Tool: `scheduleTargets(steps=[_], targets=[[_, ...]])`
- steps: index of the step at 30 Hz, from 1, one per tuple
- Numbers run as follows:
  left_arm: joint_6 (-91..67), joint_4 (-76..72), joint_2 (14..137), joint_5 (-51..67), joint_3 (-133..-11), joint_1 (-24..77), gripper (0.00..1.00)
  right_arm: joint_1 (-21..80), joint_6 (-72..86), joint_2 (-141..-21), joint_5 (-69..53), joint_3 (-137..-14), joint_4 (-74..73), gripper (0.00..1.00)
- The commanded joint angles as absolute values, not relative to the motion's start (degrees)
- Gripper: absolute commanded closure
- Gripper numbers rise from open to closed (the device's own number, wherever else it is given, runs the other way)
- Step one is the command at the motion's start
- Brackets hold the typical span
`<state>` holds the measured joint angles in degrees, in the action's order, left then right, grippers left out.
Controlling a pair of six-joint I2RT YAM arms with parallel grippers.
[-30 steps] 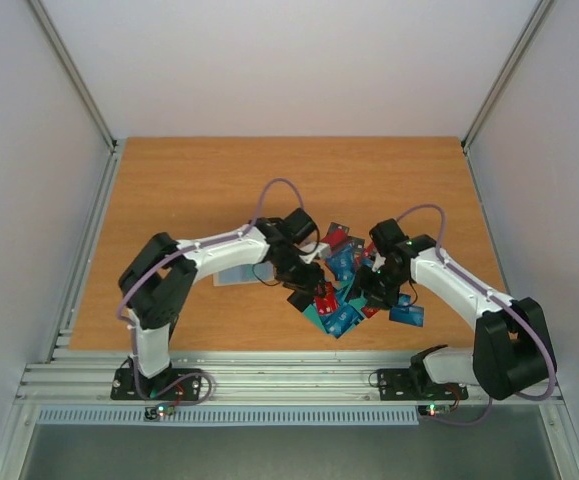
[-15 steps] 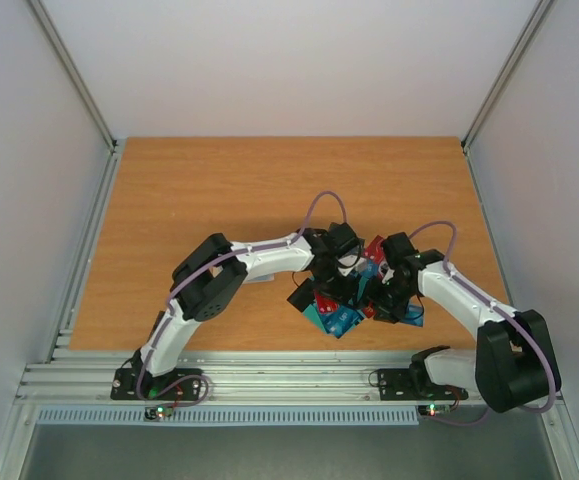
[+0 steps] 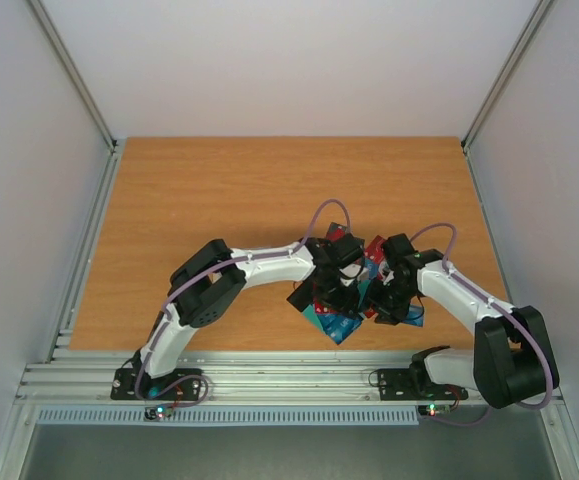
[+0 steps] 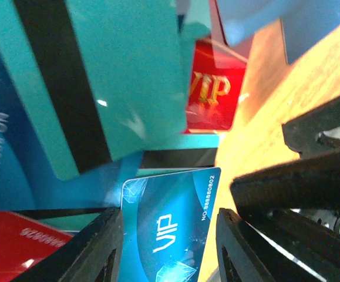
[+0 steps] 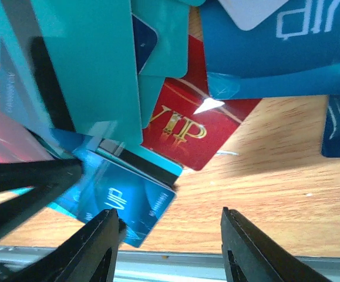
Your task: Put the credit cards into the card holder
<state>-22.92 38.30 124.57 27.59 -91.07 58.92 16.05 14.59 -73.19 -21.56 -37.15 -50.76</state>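
The credit cards (image 3: 337, 322) lie in a loose overlapping heap at the near middle of the table, teal, blue and red. My left gripper (image 3: 341, 285) hangs low over the heap. In the left wrist view it (image 4: 167, 247) is open, and a blue VIP card (image 4: 170, 229) lies flat between its fingers, filling the gap. A red VIP card (image 4: 214, 94) and a teal striped card (image 4: 117, 76) lie beyond. My right gripper (image 3: 381, 300) stands open at the heap's right side; in its own view it (image 5: 170, 247) spans bare wood and that blue card's corner (image 5: 123, 202). The card holder is out of view.
The wooden table (image 3: 199, 190) stretches left and back of the heap. A metal rail (image 5: 216, 267) runs along the near edge, just below the right gripper. The left gripper's black finger (image 5: 23, 176) crosses the right wrist view at the left. The two grippers are close together.
The left arm has swung right, from the heap's left edge onto the heap. The pale thing that showed under it is now covered. The right gripper shifted slightly right and toward the near edge.
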Motion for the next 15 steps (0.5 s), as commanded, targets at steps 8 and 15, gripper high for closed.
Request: scheduleTargets(steps=[8,15], targets=[[-29.5,36.5,122.9,29.2,-85.6,61.6,0.54,15.9,18.4,-69.5,-33.0,-33.9,-51.9,0.51],[-31.8,34.8,118.8,28.6,-83.3,61.6,0.54,16.0,18.8,-67.4,-35.4,-33.1,-55.0,0.49]])
